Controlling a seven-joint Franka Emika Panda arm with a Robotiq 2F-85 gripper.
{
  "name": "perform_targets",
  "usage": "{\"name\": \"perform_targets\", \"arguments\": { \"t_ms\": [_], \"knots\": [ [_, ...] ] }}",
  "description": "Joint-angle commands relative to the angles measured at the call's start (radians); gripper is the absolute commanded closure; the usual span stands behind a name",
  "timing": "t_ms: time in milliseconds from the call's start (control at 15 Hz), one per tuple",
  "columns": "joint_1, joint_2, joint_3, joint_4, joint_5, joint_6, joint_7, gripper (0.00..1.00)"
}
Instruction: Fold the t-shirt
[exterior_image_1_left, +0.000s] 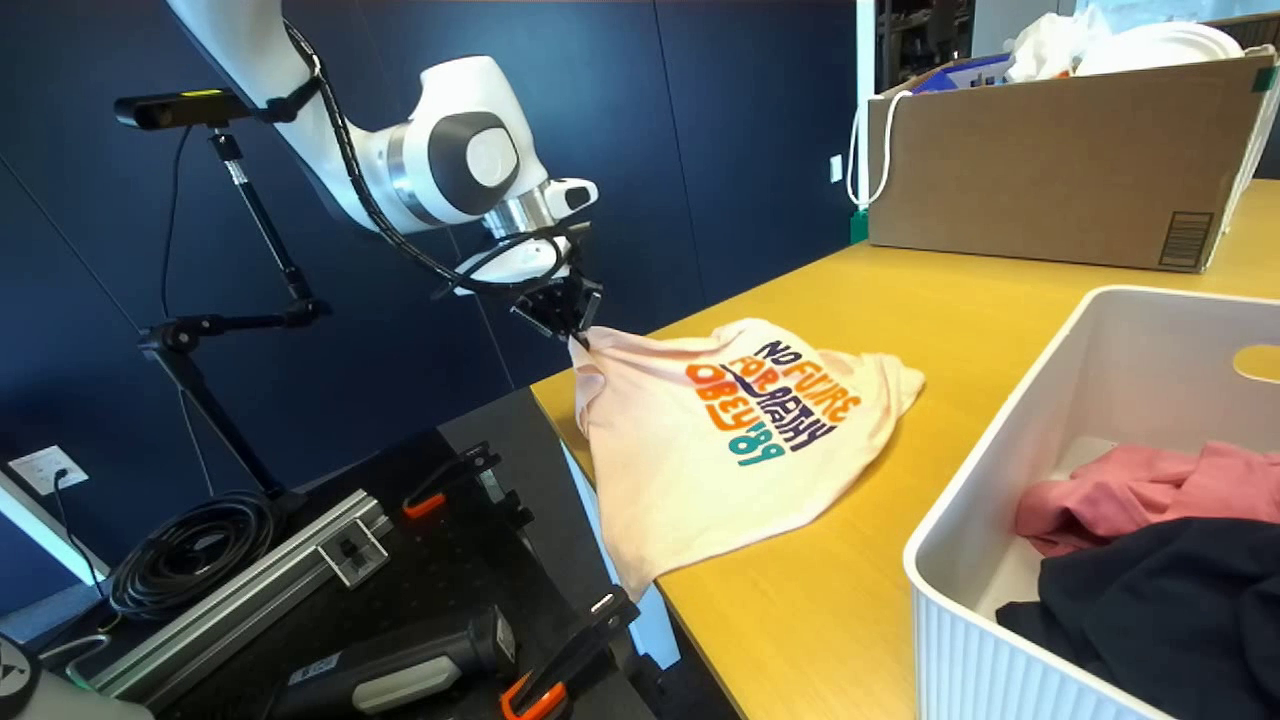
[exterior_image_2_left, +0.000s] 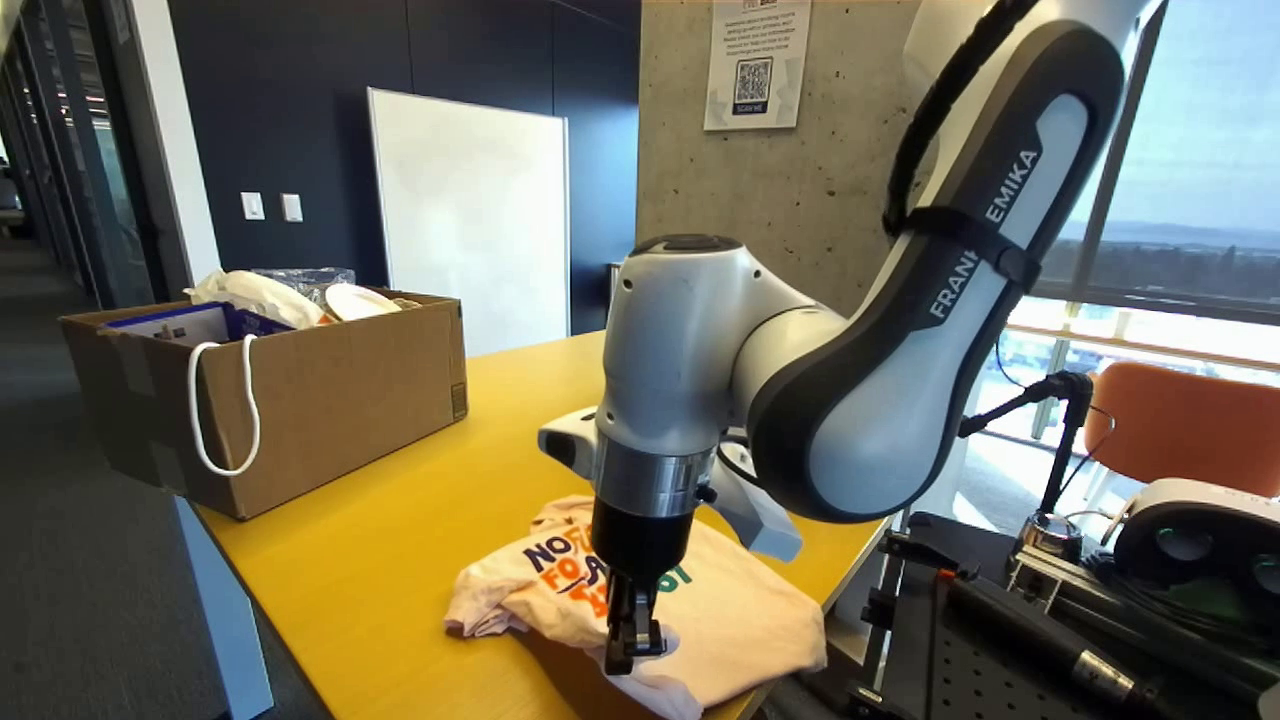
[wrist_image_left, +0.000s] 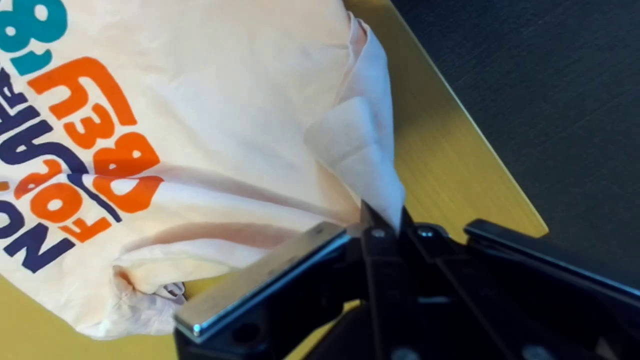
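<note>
The yellow desk (exterior_image_1_left: 850, 630) was the largest thing that all else could be placed by. A white robot arm (exterior_image_2_left: 680, 340) leaned in over the desk's edge and pointed down toward the surface. On the desk, well apart from the arm's lower end, stood a cardboard box (exterior_image_1_left: 1010, 165), and there was a white bin (exterior_image_1_left: 960, 650) as well, though whether it stood on the desk or just beside it could not be told. The cream t-shirt (exterior_image_1_left: 720, 470) lay printed side up on the desk near the edge, rumpled, with one corner seeming to hang past it. No finished fold showed, so the step in hand looked like the start of the first fold, or a pull to straighten the cloth ahead of it. The black claw (wrist_image_left: 387, 225), just above the desk, was clenched on the t-shirt, pinching a small peak of cloth (wrist_image_left: 382, 185) lifted off the desk; whether that was sleeve, side or hem could not be told. The next move seemed to call for carrying the pinched part inward from the desk's edge, over the lettering (exterior_image_1_left: 770, 400), bringing the overhanging corner along, and letting go only once the cloth lay flat on the desk
</note>
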Motion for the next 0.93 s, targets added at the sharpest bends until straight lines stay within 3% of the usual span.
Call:
{"name": "perform_targets", "arguments": {
  "t_ms": [0,600,867],
  "knots": [
    [-0.028,-0.046,0.042,-0.007,0.047,-0.051,-0.029,0.99],
    [-0.142,-0.163,0.006,-0.093,0.086,-0.111,-0.067,0.99],
    [-0.184,-0.172,-0.063,-0.088,0.048,-0.134,-0.066,0.99]
  ]
}}
